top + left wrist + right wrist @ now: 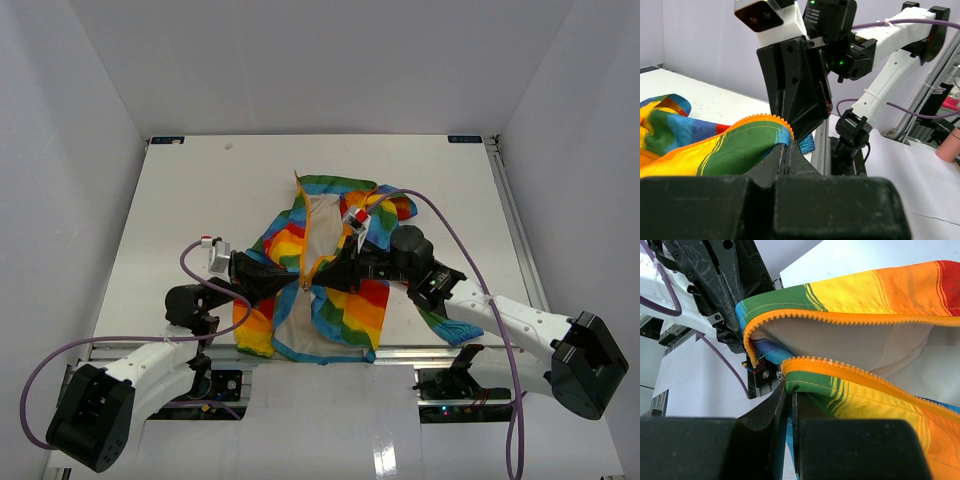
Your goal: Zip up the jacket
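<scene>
Orange zipper [303, 225] tape of the jacket [345, 310] runs lengthwise away from the arm bases, toward the far side of the bench [180, 190]. The garment lies at centre, near the front edge. Left fingers [775, 160] are pressed together on one toothed edge beside the blue hem trim. Right fingers [771, 407] pinch the opposite edge at what appears to be its lower end. Both sets meet tip to tip, neither arm nearer. The halves look unjoined. In my judgement, the next move requires mating those two ends, then travel along the far-pointing axis.
</scene>
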